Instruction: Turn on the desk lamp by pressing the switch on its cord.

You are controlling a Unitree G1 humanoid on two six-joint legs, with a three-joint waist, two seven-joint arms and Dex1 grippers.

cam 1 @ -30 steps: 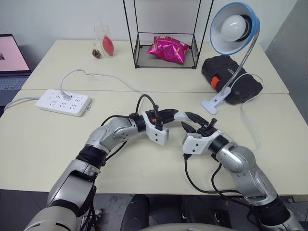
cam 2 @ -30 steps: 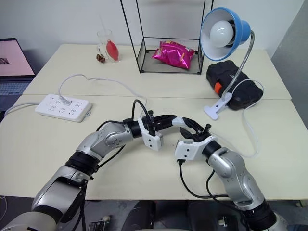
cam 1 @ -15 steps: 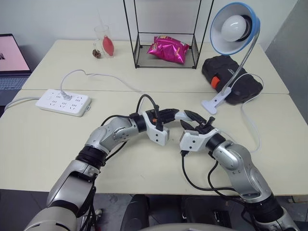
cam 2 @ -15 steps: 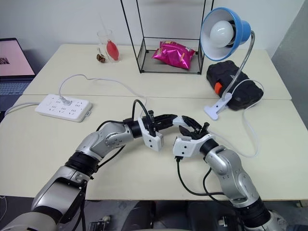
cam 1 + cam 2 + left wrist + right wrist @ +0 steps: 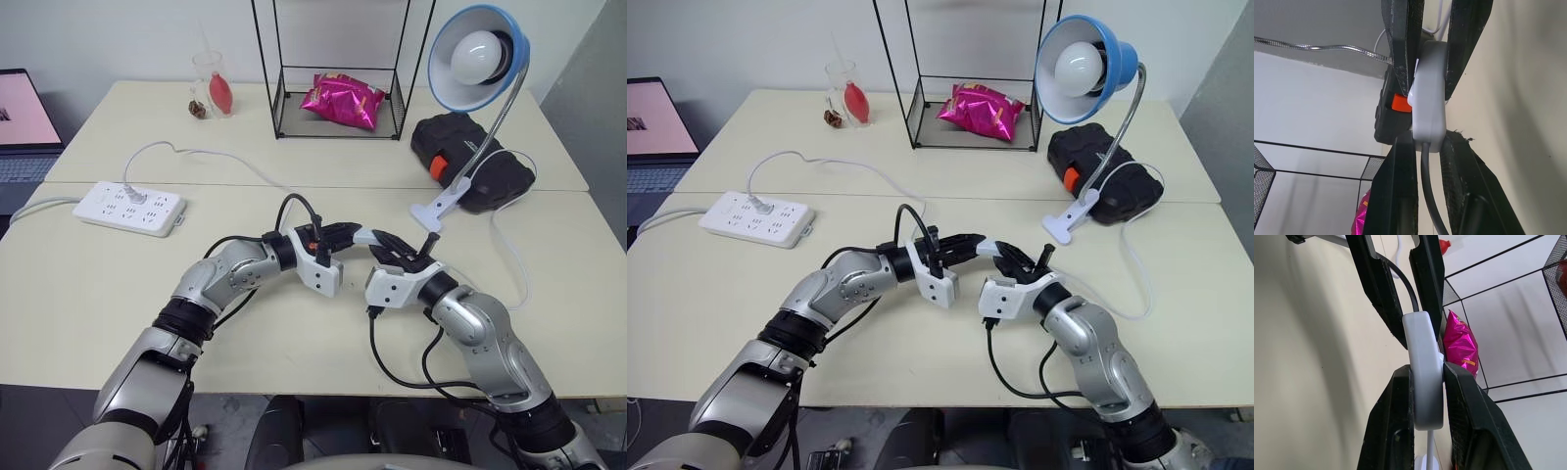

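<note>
I see the switch [image 5: 1422,369] held above mid-table between both grippers, long axis along the line joining them. The left gripper [image 5: 345,234] clamps its 9 o'clock end; the right gripper [image 5: 390,245] clamps its 3 o'clock end. The desk lamp [image 5: 477,59] at 1 o'clock appears unlit.

table [image 5: 88,284] | power strip [image 5: 130,209] | black case [image 5: 470,157] | wire rack [image 5: 338,117]

Layout around the switch [image 5: 365,236]

I'm seeing the power strip [image 5: 129,208] lying to its left, the desk lamp [image 5: 477,59] standing behind-right, the wire rack [image 5: 338,73] behind, holding a snack bag [image 5: 340,100].
</note>
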